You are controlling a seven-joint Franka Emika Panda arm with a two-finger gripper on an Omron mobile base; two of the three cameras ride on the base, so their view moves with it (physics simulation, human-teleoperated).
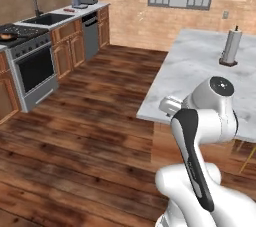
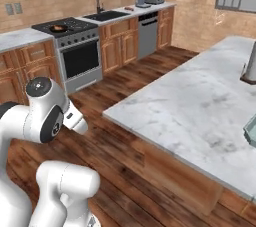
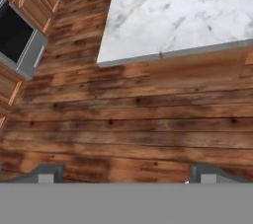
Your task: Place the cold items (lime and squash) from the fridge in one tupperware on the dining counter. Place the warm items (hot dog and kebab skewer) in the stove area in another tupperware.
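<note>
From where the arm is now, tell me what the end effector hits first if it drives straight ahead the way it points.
Probably the dark wooden plank floor. The open end effector points down at bare boards, short of the white marble counter's edge. Nothing lies between, as far as the hand view shows.

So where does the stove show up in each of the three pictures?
Left base view: stove at the far left edge, a pan on top.
Right base view: upper middle-left, against the back wall.
Hand view: its dark oven door at the upper left edge.
Shared landmark: the marble counter's near corner.
</note>
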